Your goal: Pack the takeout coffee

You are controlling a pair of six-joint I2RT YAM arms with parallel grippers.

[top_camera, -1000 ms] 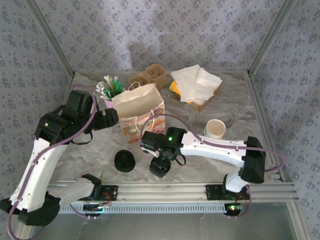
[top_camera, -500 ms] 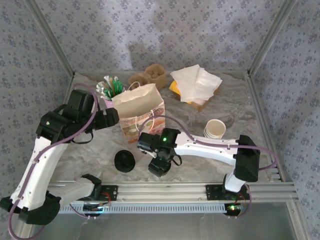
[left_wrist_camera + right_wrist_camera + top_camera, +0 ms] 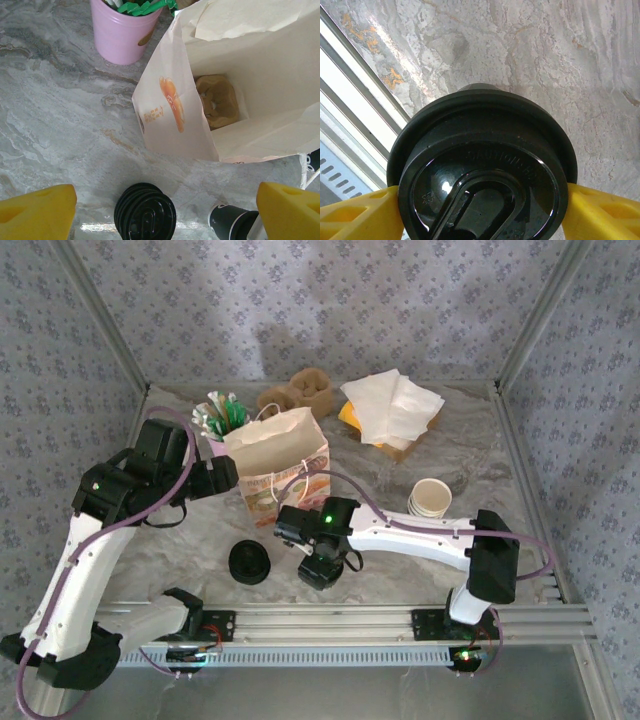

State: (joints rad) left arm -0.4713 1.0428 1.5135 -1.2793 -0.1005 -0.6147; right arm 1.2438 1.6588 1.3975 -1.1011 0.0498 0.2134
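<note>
The takeout coffee [image 3: 482, 170] stands on the table near the front edge, its black lid seen from above in the right wrist view. My right gripper [image 3: 320, 566] is down over it, and both yellow fingers [image 3: 360, 212] press against the lid's rim. The cup's dark side [image 3: 230, 222] shows at the bottom of the left wrist view. A pale paper bag [image 3: 278, 465] stands open behind it, with a brown pulp cup carrier at its bottom. My left gripper [image 3: 225, 478] hovers open just left of the bag, nothing between its fingers [image 3: 35, 212].
A squat stack of black lids [image 3: 249, 562] lies left of the coffee. A pink cup of green-wrapped sticks [image 3: 222, 420] stands behind the bag. Pale lidless cups [image 3: 430, 498] stand at the right, napkins [image 3: 392, 405] and a brown lump [image 3: 300, 392] at the back.
My right gripper has shifted a little left over the coffee and its fingers have narrowed onto the lid. The left arm has not moved.
</note>
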